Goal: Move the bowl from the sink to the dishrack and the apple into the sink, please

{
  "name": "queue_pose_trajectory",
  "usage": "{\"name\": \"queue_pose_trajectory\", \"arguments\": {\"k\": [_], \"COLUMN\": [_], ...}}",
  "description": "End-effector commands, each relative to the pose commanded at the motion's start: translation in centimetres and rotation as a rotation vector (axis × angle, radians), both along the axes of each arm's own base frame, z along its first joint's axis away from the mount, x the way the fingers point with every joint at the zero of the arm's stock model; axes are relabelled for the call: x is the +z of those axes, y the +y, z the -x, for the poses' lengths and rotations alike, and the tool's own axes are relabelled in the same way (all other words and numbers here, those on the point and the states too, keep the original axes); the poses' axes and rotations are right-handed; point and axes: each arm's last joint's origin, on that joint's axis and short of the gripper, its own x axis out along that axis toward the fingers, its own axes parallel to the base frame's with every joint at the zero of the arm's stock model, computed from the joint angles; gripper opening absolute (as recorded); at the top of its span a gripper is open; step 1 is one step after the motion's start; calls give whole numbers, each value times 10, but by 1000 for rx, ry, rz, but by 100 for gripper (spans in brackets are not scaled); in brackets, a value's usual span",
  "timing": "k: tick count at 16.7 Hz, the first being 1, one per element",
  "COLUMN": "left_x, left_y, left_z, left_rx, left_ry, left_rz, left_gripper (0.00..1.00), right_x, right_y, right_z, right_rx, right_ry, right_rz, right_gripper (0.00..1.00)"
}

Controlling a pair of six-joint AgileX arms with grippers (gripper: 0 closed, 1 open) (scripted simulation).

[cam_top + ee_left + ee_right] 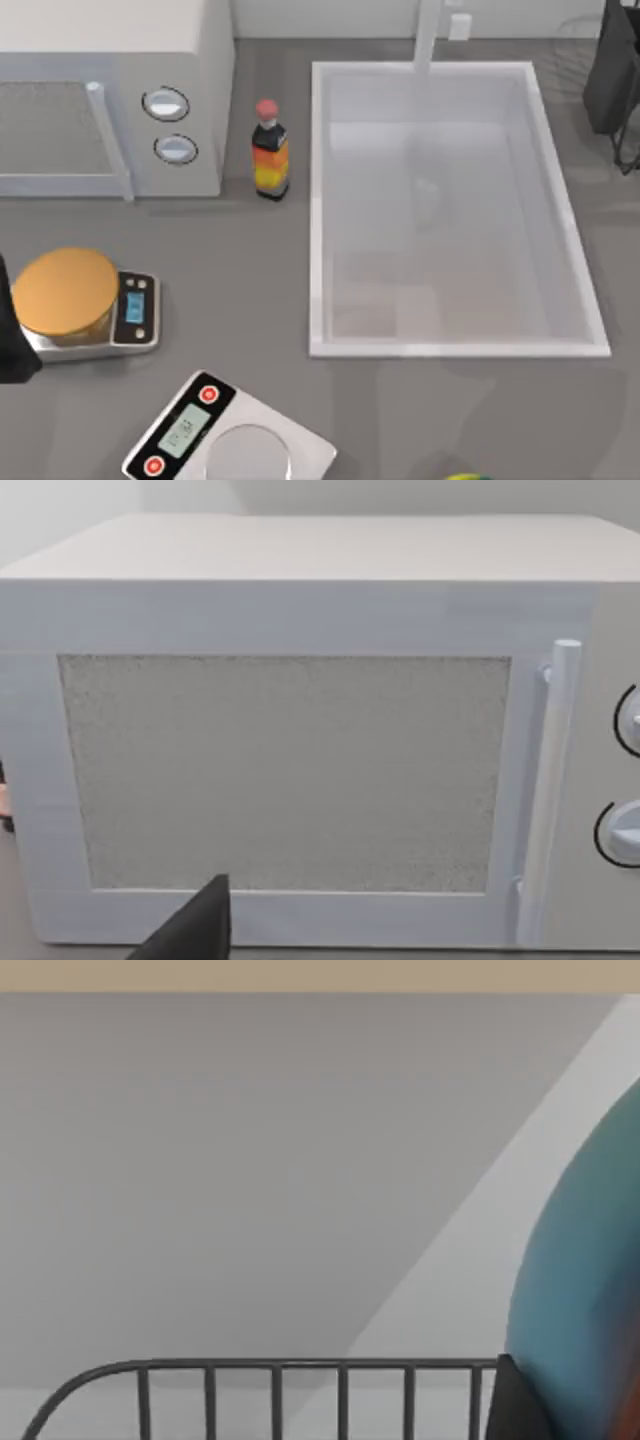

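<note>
The blue bowl (585, 1290) looms close in the right wrist view, tilted on edge, with a dark finger (512, 1410) of my right gripper (612, 75) against its lower side; the grip looks shut on it. Just below it runs the dishrack (275, 1368) with its dark grey wire rail. In the top view that arm hangs over the far right corner of the table, beyond the sink (320, 210), whose white basin holds nothing. The apple is out of view. My left gripper (12, 340) is parked at the left edge, facing the microwave (300, 780).
A white microwave (110, 100) stands at the back left, a sauce bottle (270, 150) beside it. A scale carrying an orange-tan disc (65, 292) sits at the left, a second scale (230, 435) at the front, and a yellow-green fruit (465, 477) at the front edge.
</note>
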Motion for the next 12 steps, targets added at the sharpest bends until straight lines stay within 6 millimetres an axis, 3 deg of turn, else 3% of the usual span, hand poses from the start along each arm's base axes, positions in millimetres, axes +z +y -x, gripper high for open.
{"name": "queue_pose_trajectory", "arguments": {"k": [5, 12], "left_x": [0, 0], "left_y": [0, 0], "left_z": [0, 0], "left_rx": [0, 0], "left_ry": [0, 0], "left_rz": [0, 0], "left_gripper": [100, 100], "right_x": [-9, -9], "right_y": [1, 1], "right_z": [-1, -1], "right_rx": [0, 0], "right_ry": [11, 11], "right_rz": [-4, -4], "right_gripper": [0, 53]}}
